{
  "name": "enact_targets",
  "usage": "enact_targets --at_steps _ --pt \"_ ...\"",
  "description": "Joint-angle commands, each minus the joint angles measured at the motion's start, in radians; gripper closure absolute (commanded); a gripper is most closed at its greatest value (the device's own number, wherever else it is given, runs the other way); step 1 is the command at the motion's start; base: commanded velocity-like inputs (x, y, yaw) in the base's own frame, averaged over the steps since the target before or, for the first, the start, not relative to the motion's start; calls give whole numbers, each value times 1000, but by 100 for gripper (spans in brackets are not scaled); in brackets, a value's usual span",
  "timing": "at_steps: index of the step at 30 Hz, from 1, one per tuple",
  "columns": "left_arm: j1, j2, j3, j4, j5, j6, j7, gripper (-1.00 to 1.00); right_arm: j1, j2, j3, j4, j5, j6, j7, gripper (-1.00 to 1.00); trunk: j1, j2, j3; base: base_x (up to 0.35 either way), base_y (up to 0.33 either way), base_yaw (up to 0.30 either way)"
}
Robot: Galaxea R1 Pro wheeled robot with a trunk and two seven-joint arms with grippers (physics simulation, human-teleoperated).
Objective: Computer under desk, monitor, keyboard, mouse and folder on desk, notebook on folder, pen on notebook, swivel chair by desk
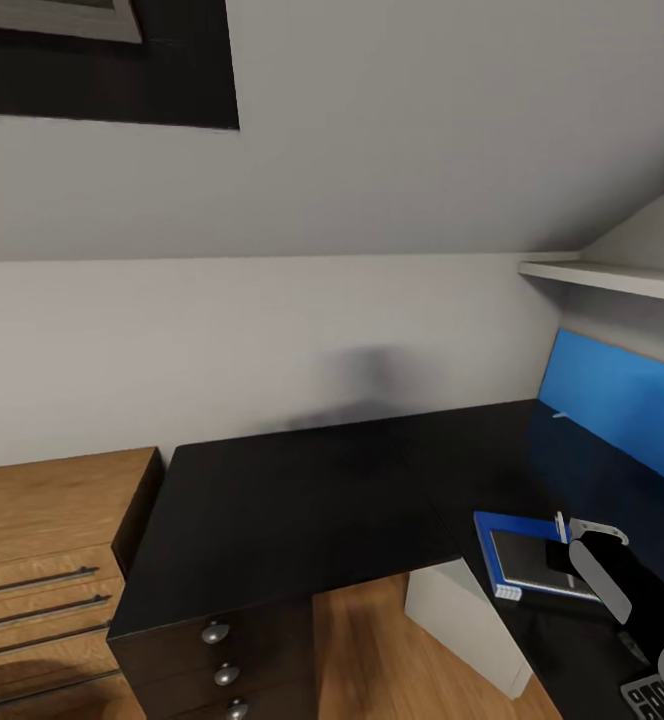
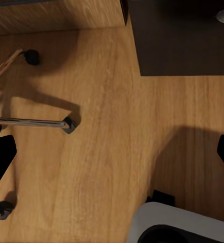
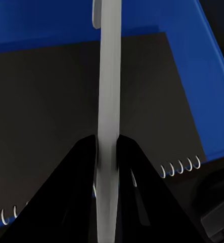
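Observation:
On the right wing of the black desk (image 1: pixel 272 510) lies the blue folder (image 1: pixel 490 545), with the dark spiral-bound notebook (image 1: pixel 525 560) on top of it. My right gripper (image 1: pixel 584 537) hovers just over the notebook, shut on the slim grey pen (image 1: pixel 596 527). The right wrist view shows the pen (image 3: pixel 109 76) clamped between the black fingers (image 3: pixel 81 172), above the notebook (image 3: pixel 46 111) and the folder (image 3: pixel 210 101). My left gripper (image 2: pixel 112 157) hangs open over the wooden floor. A corner of the keyboard (image 1: pixel 654 697) peeks in at the desk's near right.
A blue back panel (image 1: pixel 622 400) and a white shelf (image 1: pixel 612 278) line the desk's right side. A wooden dresser (image 1: pixel 42 540) stands left of the desk drawers (image 1: pixel 217 632). Chair legs with casters (image 2: pixel 66 124) spread over the floor beside my left gripper.

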Motion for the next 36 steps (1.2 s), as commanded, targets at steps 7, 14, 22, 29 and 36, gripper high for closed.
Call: enact_targets --at_steps 7,14,22,29,36 --pt "0 0 -9 -2 30 -1 6 -100 -1 -1 6 -1 -12 -1 -9 100 27 -50 -23 0 0 0" --pt "0 1 -9 -2 31 -1 7 -100 -1 -1 6 -1 -12 -1 -9 100 46 -85 -39 0 0 0" --pt "0 3 -7 -2 31 -2 5 -100 -1 -1 6 -1 -12 -1 -9 100 46 -85 -39 0 0 0" --pt "0 4 -6 -1 31 -2 4 -100 -1 -1 6 -2 -12 -1 -9 100 46 -85 -39 48 0 0" --pt "0 4 -6 -1 31 -2 4 -100 -1 -1 6 -3 -12 -1 -9 100 46 -85 -39 99 0 0"
